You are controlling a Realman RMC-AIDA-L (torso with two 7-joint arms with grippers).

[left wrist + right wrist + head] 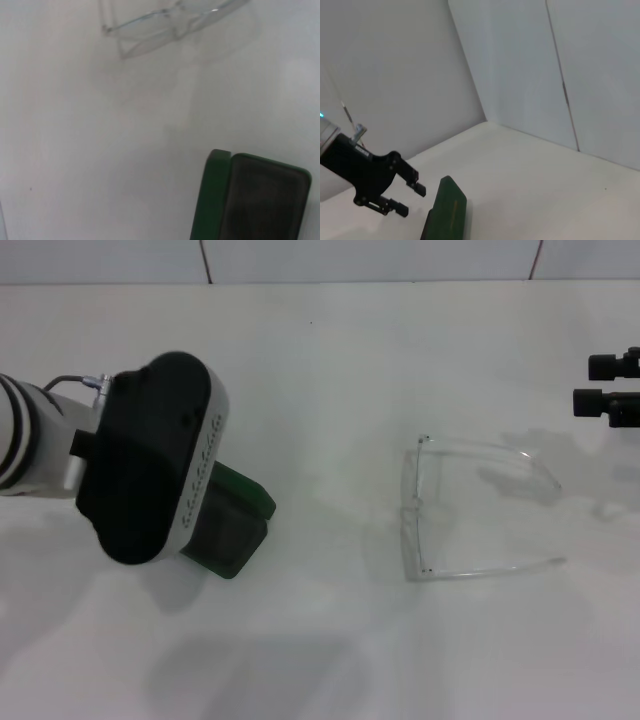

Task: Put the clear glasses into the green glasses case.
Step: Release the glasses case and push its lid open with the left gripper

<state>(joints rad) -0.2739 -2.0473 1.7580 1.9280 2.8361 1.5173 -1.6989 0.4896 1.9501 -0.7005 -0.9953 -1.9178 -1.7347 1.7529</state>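
The fully transparent, colourless plastic glasses [470, 505] lie unfolded on the plain white surface [330, 360], arms spread, right of centre in the head view. Well apart to their left stands the dark green hard glasses case [235, 525], open, its dark lining showing in the left wrist view. The left hand [405, 197] hovers just beside the case, fingers apart. The right hand [608, 385] waits at the surface's far right edge, its black fingertips apart.

White tabletop [330, 350], matte and plain, spanning the field of view; white panelled wall [530, 65] rising at its far edge, divided by thin vertical seams.
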